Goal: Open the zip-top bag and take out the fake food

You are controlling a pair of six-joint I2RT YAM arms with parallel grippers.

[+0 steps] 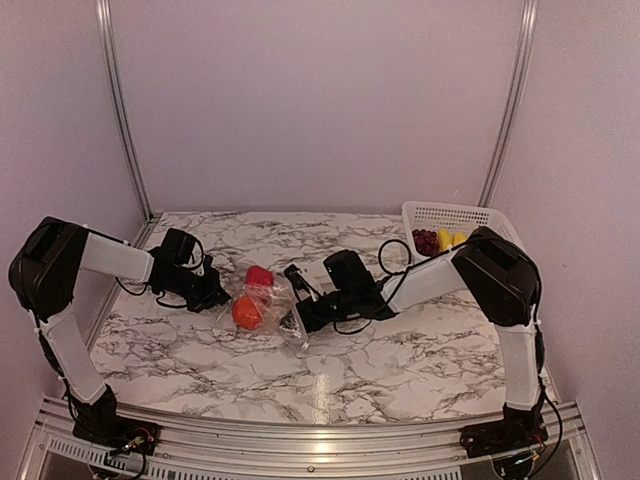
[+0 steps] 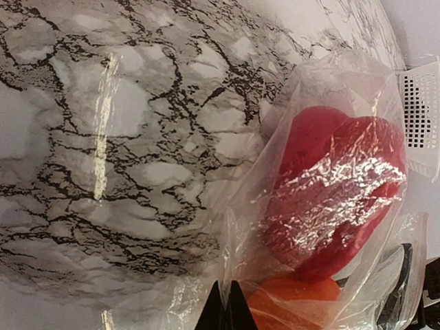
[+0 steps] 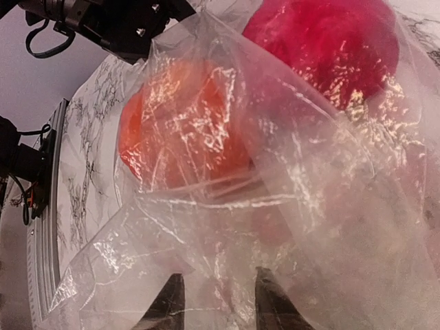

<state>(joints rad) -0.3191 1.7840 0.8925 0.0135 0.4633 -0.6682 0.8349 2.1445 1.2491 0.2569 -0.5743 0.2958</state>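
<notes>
Lying crumpled at the middle of the table (image 1: 400,365), the clear zip-top bag (image 1: 272,305) holds an orange-red ball (image 1: 246,312) and a red piece (image 1: 260,275). The left fingers (image 2: 218,315) are pressed together, pinching the film at its left edge. The right fingers (image 3: 170,304) stand apart at its right end, with loose film across the gap. A white lattice basket (image 1: 455,213) in the far right corner carries a dark grape cluster (image 1: 426,242) and yellow pieces (image 1: 450,239). The glossy table is white marble pattern with dark veins. Pale lilac walls (image 1: 320,100) and aluminium posts (image 1: 118,100) enclose it.
</notes>
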